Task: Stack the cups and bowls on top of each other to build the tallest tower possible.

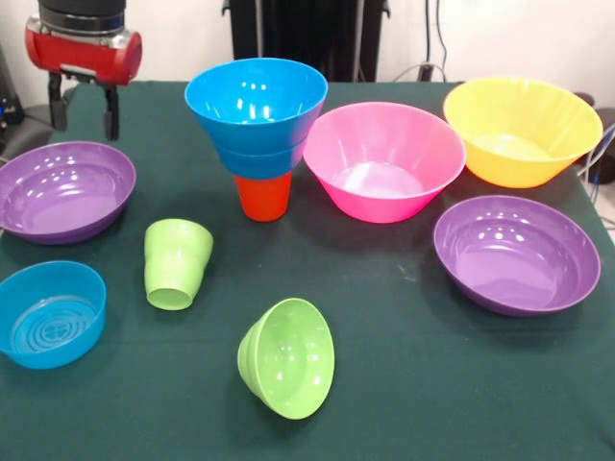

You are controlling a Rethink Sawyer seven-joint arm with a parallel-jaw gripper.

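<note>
While the arm was raised at one end of the table, the following was recorded.

Gripper: the gripper was seen hanging above the far rim of a purple bowl; its two dark fingers were spread apart with nothing held between them.

Tower: an orange cup was stood mouth-up on the green tablecloth, and two blue bowls were nested upright on top of it, widening upward.

Pink bowl: the pink bowl was set upright just beside the tower, apparently not touching it.

Yellow-orange bowl: the yellow-orange bowl was placed upright to the right of the pink one, near the table's edge.

Second purple bowl: the second purple bowl was found upright in front of the yellow-orange bowl.

Green cup: the ridged lime green cup was laid on its side between the first purple bowl and the tower's base.

Single blue bowl: the single blue bowl was seen upright, in front of the first purple bowl.

Small green bowl: the small lime green bowl was left tipped on its side, its mouth turned toward the camera, apart from everything else.
</note>
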